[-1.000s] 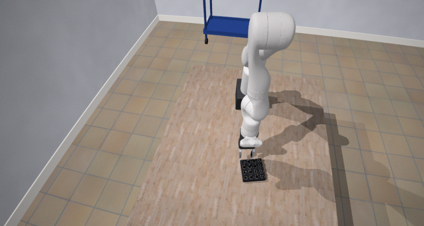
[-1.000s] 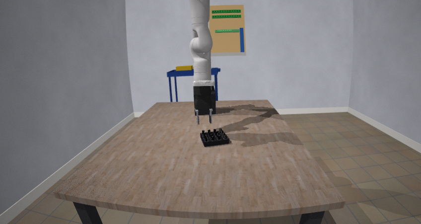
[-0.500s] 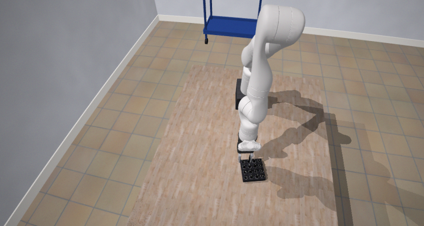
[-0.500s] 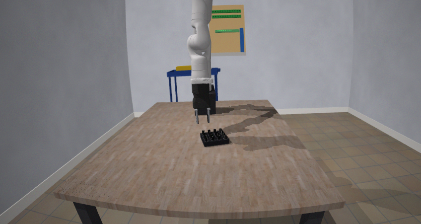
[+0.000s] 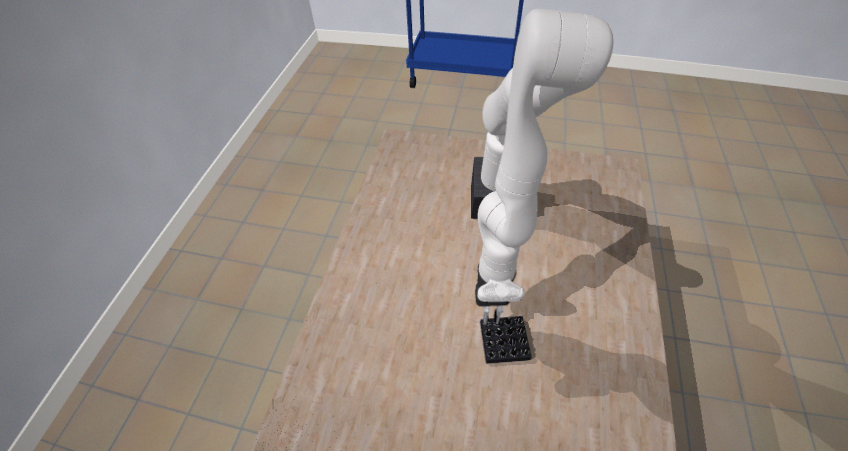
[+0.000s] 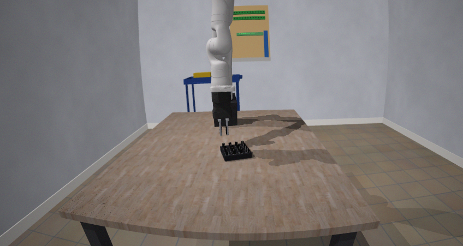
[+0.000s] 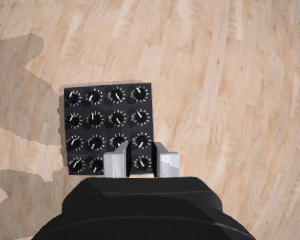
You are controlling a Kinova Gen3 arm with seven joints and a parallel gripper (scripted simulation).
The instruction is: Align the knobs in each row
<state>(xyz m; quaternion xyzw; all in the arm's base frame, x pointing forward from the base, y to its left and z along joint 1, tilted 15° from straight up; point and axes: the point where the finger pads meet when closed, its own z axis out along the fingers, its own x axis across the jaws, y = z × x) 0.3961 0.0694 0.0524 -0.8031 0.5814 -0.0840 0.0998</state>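
Observation:
The black knob box (image 5: 507, 360) (image 6: 237, 157) (image 7: 85, 131) stands flat on the table. My gripper (image 5: 491, 321) (image 6: 224, 134) (image 7: 141, 154) is partly open and empty, above the box's edge nearest the robot base. In the wrist view, a bottom right knob (image 7: 143, 163) shows between the fingers, its line toward upper left. In that right column the knob above it (image 7: 141, 142) points lower left; the upper two point upper left. In the third column from the right, one knob (image 7: 95, 119) points up, the others lower left. The left finger hides a knob of the second column from the right.
The wooden table (image 5: 380, 327) (image 6: 182, 185) carries the arm's black base (image 5: 476, 188) at the back. A blue cart (image 5: 461, 54) (image 6: 191, 81) stands behind the table. The arm's shadows fall to the right of the box in the top and exterior views.

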